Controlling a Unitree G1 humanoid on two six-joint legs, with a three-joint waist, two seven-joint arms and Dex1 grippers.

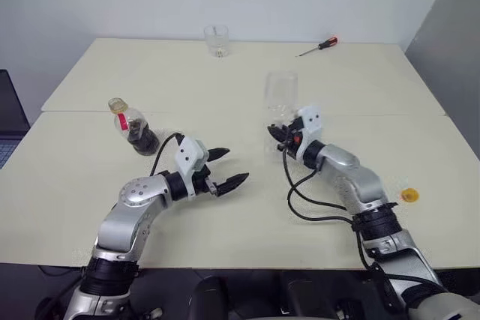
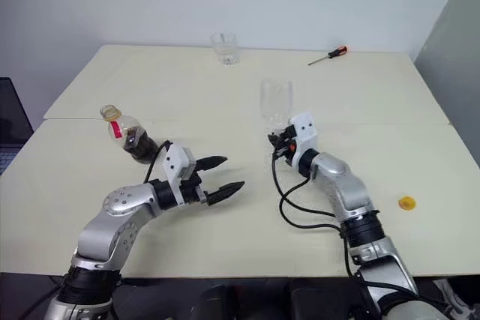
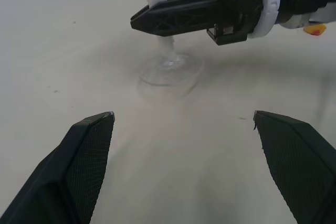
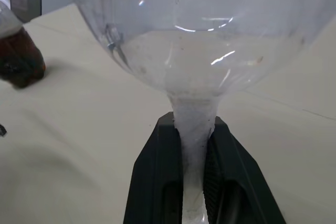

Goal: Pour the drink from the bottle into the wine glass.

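We are moving the wine glass (image 2: 276, 103) by its stem before fetching the bottle (image 2: 129, 136).

Our right gripper (image 4: 195, 145) is clamping the stem, foot just off the table (image 1: 225, 88); our left gripper (image 2: 223, 177), jaws spread and empty, is hovering near the standing bottle and should be approaching it squarely across its body.

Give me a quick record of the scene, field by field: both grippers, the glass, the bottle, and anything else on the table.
left gripper: open, holding nothing
right gripper: shut on the wine glass stem
wine glass: upright, foot just off the table
bottle: upright, uncapped, a little dark drink inside
yellow cap: lying near the right arm
far side: tumbler, screwdriver
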